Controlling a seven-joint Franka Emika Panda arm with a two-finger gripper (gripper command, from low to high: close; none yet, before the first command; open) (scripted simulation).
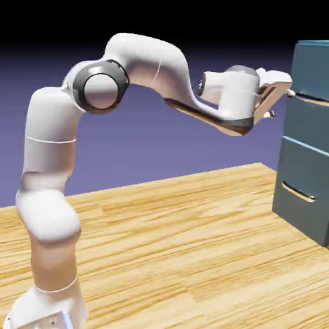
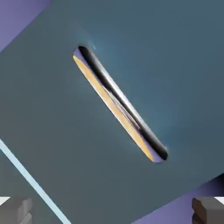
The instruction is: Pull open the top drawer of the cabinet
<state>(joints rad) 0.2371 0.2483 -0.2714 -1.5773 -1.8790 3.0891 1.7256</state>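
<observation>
handle is the place to grip

gripper (image 2: pixel 112 210) is hanging fully open, holding nothing, just before the drawer (image 2: pixel 52 113) at the cabinet (image 1: pixel 308 160) top. the rigid handle (image 2: pixel 120 105), probably slick, is running diagonally across the hand view; the drawer is facing the arm and likely sliding stiffly.

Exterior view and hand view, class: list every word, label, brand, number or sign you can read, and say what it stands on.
None: no readable text in either view.
The cabinet, the top drawer with its silver handle, the white arm and the wooden table are all unmarked.
</observation>
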